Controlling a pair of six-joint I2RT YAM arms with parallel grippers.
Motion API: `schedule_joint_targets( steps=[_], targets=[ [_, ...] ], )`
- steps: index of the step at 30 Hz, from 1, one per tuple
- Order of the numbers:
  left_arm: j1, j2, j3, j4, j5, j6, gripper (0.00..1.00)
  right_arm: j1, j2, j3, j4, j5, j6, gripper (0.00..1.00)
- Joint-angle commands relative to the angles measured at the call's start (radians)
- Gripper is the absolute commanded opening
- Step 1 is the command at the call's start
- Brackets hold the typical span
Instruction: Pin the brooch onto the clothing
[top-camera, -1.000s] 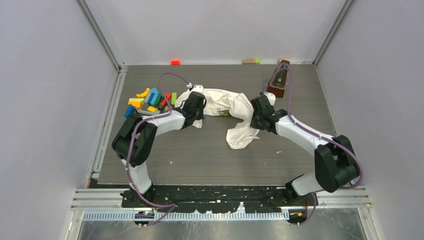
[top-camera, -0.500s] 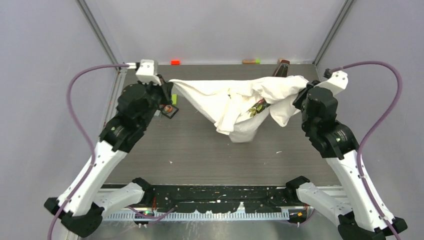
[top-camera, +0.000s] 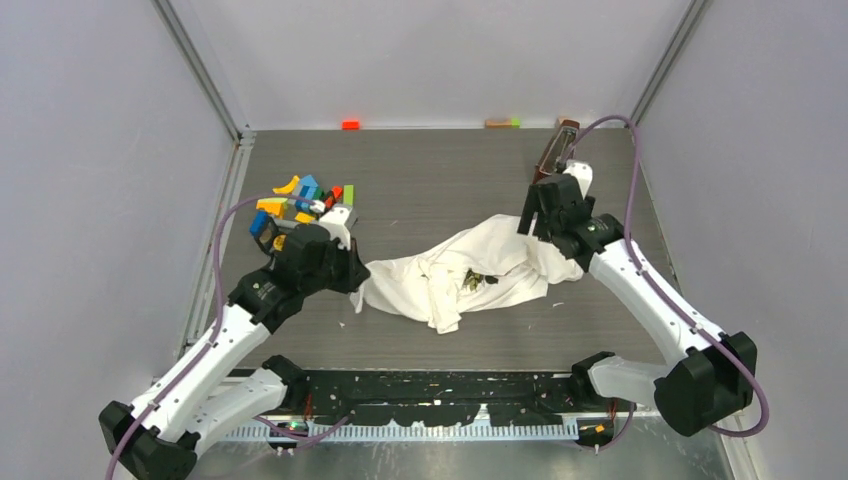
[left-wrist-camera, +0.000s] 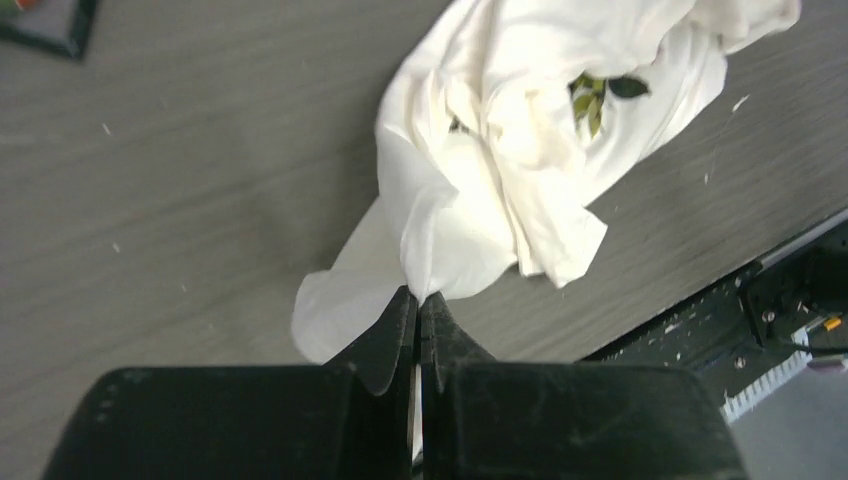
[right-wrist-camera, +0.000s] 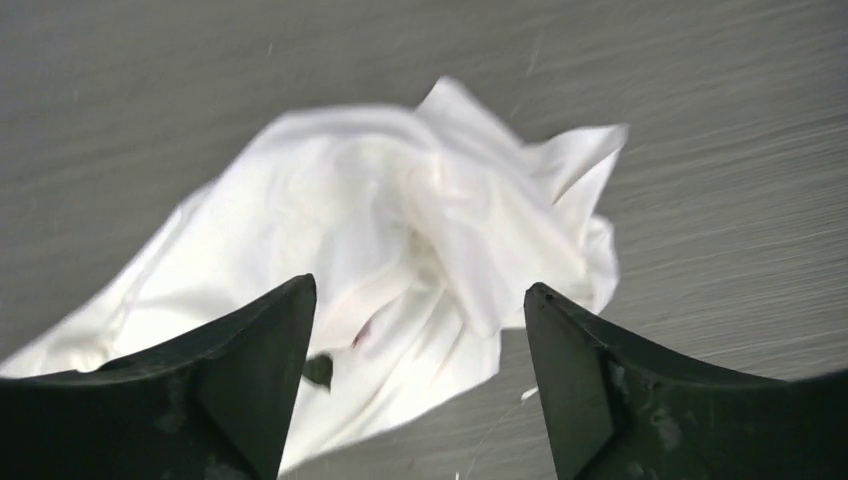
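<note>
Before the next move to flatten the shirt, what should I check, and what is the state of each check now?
1. Left gripper holds the T-shirt: ok, shut on a fold at its edge.
2. Right gripper free: ok, jaws open above the cloth, nothing between them.
3. T-shirt spread flat on the table: not ok, it lies crumpled.
4. Printed front facing up: cannot tell, only a bit of leaf print shows among the folds.
5. Brooch located: cannot tell, no view shows it clearly.

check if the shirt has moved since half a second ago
Yes. The shirt has come down toward the near edge, away from the orange block at the back wall.
</note>
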Motion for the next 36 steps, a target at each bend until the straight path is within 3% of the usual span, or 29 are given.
schedule_joint_targets(
  steps=[1,2,5,11,17,26,35,36],
  targets=[
    [0.002,-0.065,-0.068,0.033,0.073,-0.071,0.0,0.014,-0.024,-0.1,0.039,-0.392,0.075,0.84],
    [0.002,-0.069,-0.08,0.031,0.065,-0.077,0.0,0.039,-0.025,-0.121,0.067,-0.458,0.087,0.86],
    [0.002,-0.078,-0.099,0.012,0.036,-0.089,0.0,0.138,-0.016,-0.19,0.092,-0.459,0.154,0.85],
    [0.003,-0.095,-0.121,0.018,0.002,-0.104,0.0,0.323,0.027,-0.238,0.148,-0.4,0.276,0.69],
    [0.003,-0.082,-0.112,0.013,-0.002,-0.106,0.0,0.476,0.132,-0.233,0.217,-0.415,0.342,0.63],
    [0.002,-0.077,-0.106,-0.012,-0.024,-0.098,0.0,0.573,0.249,-0.241,0.245,-0.424,0.374,0.65],
    [0.002,-0.063,-0.12,-0.014,-0.026,-0.093,0.0,0.59,0.294,-0.235,0.233,-0.384,0.377,0.57],
    [0.002,-0.061,-0.123,-0.014,-0.026,-0.093,0.0,0.59,0.296,-0.235,0.234,-0.386,0.377,0.52]
  ],
)
